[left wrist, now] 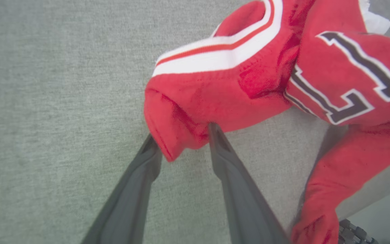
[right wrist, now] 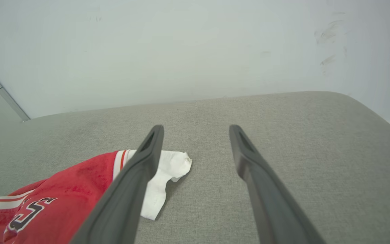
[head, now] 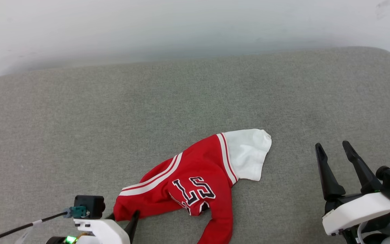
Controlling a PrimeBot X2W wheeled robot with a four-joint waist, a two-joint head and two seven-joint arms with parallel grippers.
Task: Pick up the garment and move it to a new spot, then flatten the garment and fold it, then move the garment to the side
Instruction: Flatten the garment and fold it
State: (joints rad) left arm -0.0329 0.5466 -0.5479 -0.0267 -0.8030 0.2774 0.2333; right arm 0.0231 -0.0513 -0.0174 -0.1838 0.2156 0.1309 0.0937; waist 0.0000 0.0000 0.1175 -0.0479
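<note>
The garment (head: 195,176) lies crumpled on the grey cushion (head: 113,108): red body, a white sleeve toward the far right, striped trim and black white-outlined letters facing up. One red part trails toward the near edge. My left gripper (head: 124,217) is at its near-left corner. In the left wrist view the garment (left wrist: 232,84) has that red corner resting between the parted fingers of the left gripper (left wrist: 183,134), jaws apart. My right gripper (head: 332,145) stands open over bare cushion to the right of the white sleeve. The right wrist view shows the right gripper (right wrist: 195,128) beside the garment (right wrist: 63,196).
A pale wall (head: 181,27) runs behind the cushion's far edge. The cushion's rounded right corner (right wrist: 357,101) lies past my right gripper. Its near edge (left wrist: 384,210) drops off close to the trailing red part. A dark cable (head: 19,227) leads to my left wrist.
</note>
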